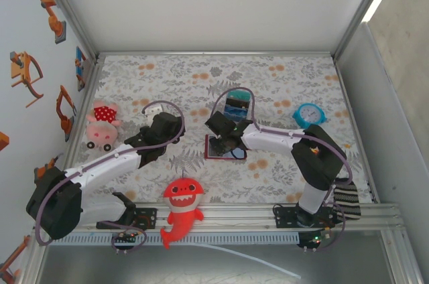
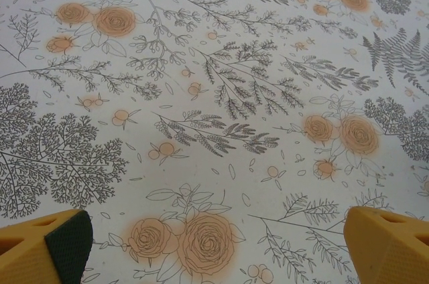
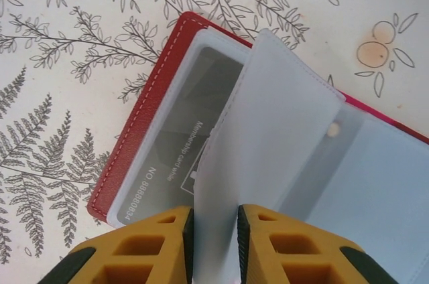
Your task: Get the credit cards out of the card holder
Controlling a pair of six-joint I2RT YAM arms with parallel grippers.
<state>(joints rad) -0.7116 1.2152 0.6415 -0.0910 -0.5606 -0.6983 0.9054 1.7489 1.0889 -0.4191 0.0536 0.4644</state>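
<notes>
While the left fingers stand wide, the right fingers are slightly open around the card holder's frosted sleeve, lower edge hidden.

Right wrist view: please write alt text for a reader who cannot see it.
The right claw is slightly open around a clear sleeve of the open red card holder, which lies on a floral tablecloth. A grey card with printed numbers sits in a pocket beside it.
</notes>
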